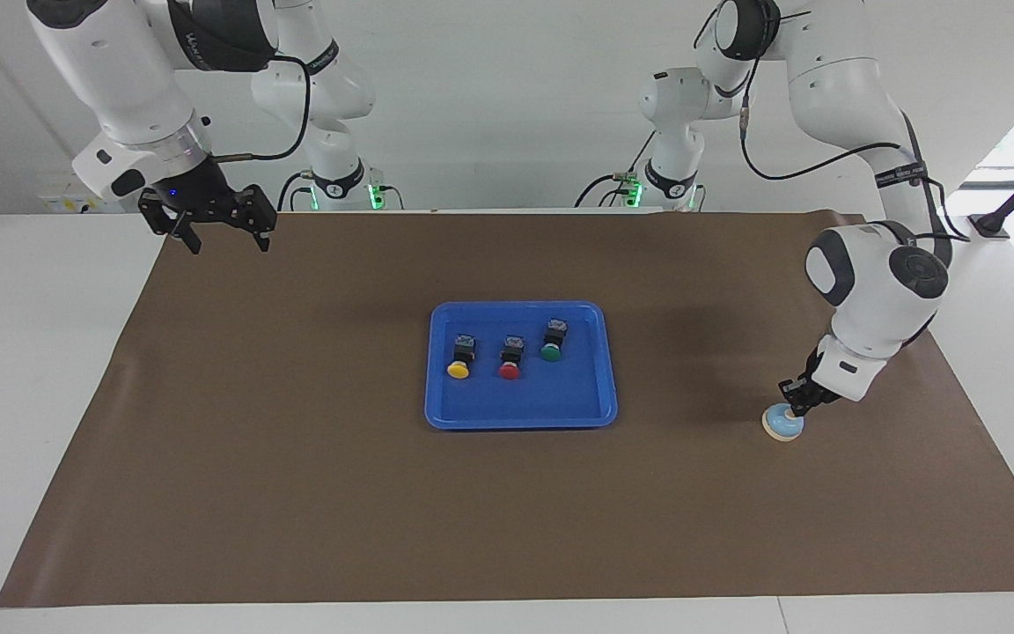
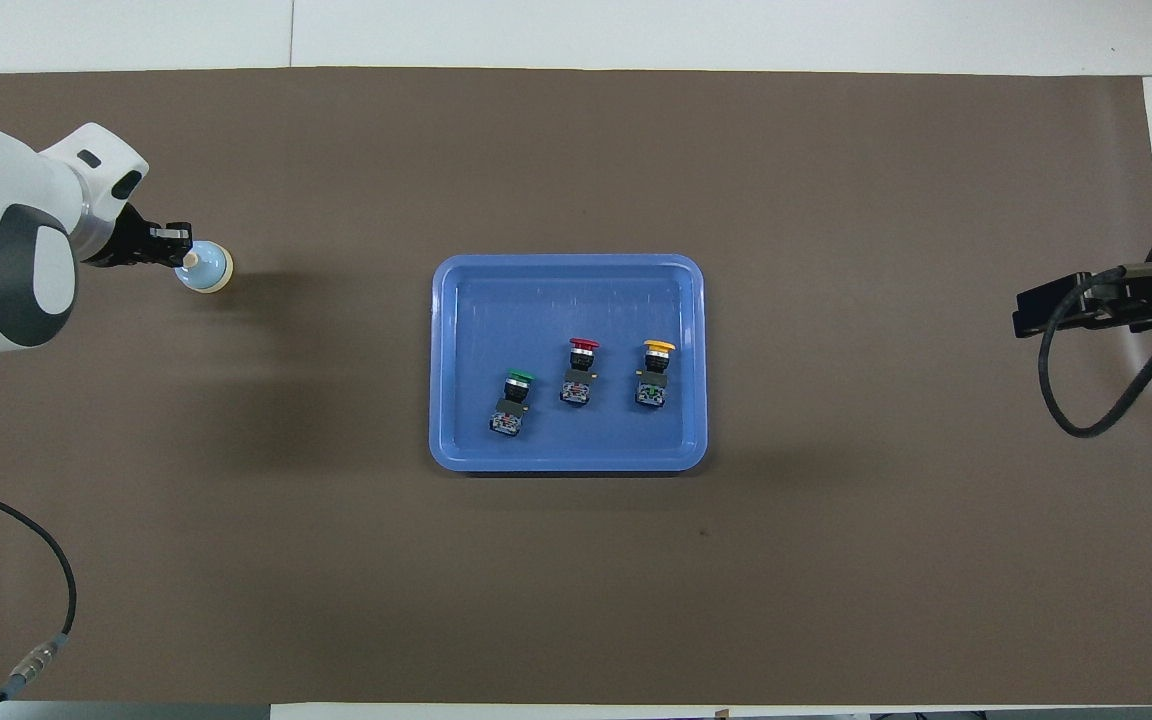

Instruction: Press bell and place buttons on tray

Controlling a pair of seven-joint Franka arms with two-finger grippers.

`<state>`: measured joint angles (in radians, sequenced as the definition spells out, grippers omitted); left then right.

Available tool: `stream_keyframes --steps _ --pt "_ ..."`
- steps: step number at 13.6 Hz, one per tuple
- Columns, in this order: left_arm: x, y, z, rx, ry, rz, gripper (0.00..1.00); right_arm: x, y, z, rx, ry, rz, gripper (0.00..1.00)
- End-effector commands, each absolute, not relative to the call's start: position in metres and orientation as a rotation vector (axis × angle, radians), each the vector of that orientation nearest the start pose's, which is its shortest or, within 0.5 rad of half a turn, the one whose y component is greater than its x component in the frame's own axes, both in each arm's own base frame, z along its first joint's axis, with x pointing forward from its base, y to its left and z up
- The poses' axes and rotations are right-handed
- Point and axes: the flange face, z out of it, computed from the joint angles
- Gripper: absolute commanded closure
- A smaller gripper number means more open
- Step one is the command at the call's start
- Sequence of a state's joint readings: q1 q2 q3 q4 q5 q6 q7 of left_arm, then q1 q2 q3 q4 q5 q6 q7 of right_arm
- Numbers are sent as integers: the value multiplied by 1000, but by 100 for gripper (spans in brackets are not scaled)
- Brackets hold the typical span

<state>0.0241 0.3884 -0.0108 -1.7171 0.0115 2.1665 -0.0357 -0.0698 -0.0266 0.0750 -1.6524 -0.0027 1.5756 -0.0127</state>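
The blue tray [image 1: 520, 416] lies in the middle of the brown mat, also in the overhead view [image 2: 568, 264]. In it lie three buttons side by side: yellow [image 1: 459, 370] [image 2: 659, 347], red [image 1: 510, 371] [image 2: 584, 345] and green [image 1: 550, 352] [image 2: 519, 378]. The light-blue bell [image 1: 782, 423] [image 2: 208, 268] stands on the mat toward the left arm's end. My left gripper [image 1: 796, 407] [image 2: 176, 252] is shut, with its tips down on the bell's cream knob. My right gripper [image 1: 227, 239] is open and empty, raised over the mat's side edge by its own base.
The brown mat [image 1: 296, 493] covers most of the white table. Cables hang from both arms. The right arm's hand shows in part at the edge of the overhead view [image 2: 1066, 303].
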Motion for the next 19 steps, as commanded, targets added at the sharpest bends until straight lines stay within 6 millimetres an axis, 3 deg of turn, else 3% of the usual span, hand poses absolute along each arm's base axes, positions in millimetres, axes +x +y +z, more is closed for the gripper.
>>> stream_keyframes --steps 1,2,4,7,10,19 --pt "634 17 457 -3126 -78 -84 100 537 -1 602 -3156 -49 81 0" --pt "621 18 488 -3126 -90 -84 61 537 0 603 -3156 -53 78 0" --pt "593 17 539 -3145 -111 -104 0 537 0 602 -3156 -54 81 0" --pt "565 15 581 -3144 -115 -109 0 538 -1 602 -3156 -51 78 0" --pt "546 7 603 -3145 -93 -77 0 537 -1 602 -3156 -51 81 0" --pt "535 -12 594 -3165 -41 101 0 537 0 602 -3156 -51 81 0"
